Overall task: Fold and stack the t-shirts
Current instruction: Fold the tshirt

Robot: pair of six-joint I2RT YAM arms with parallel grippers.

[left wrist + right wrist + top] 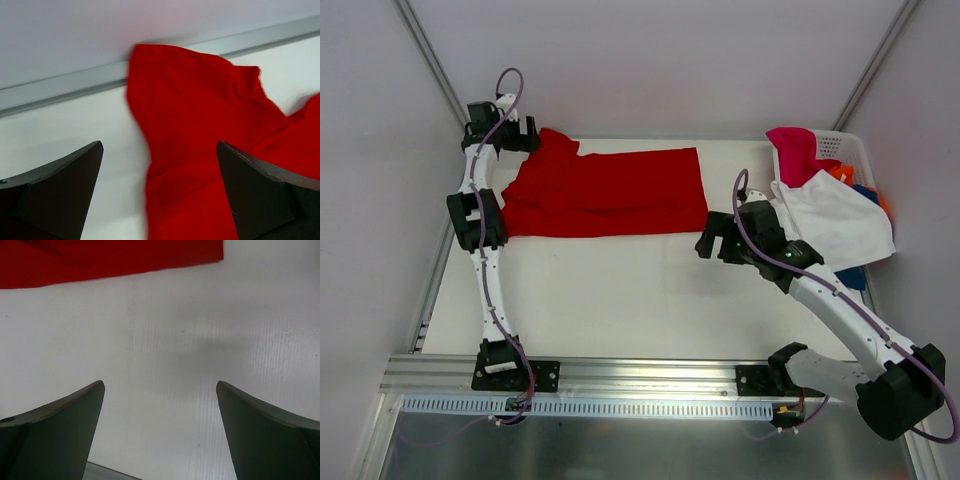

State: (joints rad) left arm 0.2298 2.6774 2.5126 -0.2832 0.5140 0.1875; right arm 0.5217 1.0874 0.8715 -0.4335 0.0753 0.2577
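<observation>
A bright red t-shirt (610, 190) lies partly folded across the back of the white table, one short sleeve (200, 125) pointing to the far left corner. My left gripper (525, 135) hovers open at that sleeve; in the left wrist view (160, 147) the red cloth runs between the spread fingers without being pinched. My right gripper (710, 238) is open just off the shirt's near right corner. In the right wrist view (160, 385) only bare table lies between the fingers, and the shirt's hem (100, 260) is at the top.
A white perforated basket (850, 148) stands at the back right with a white tee (835, 220) draped over its near side and magenta (795, 150), orange (840, 175) and blue (865, 192) cloth in it. A metal rail (60, 90) edges the table.
</observation>
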